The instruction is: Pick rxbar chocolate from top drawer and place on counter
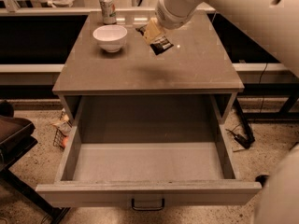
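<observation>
Speckled floor point(268, 155), dark chair point(14, 135) L.

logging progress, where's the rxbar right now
In the camera view the rxbar hangs from the gripper above the counter, toward its back, just picture-right of the bowl, not in the drawer.

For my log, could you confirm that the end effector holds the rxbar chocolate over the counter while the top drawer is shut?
No: the camera view shows the top drawer pulled open; the end effector does hold the rxbar chocolate over the counter.
</observation>
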You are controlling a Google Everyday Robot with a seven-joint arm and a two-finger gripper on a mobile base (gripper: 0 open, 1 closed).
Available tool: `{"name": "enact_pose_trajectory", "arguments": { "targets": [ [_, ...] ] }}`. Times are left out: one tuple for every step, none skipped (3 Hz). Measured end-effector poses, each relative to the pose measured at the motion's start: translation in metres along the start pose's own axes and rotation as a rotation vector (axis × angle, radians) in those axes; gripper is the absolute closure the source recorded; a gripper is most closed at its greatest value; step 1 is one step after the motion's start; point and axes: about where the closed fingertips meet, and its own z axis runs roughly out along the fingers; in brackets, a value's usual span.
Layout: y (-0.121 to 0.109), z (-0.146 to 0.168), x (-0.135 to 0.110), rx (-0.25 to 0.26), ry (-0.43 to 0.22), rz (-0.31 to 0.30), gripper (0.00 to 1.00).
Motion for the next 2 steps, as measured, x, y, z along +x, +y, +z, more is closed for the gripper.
{"name": "enact_pose_trajectory", "arguments": {
  "targets": [
    [-0.037,0.018,-0.009,0.113,0.030,0.133,1.00],
    [-0.064,0.030,0.002,0.159,0.040,0.254,1.00]
  ]
}}
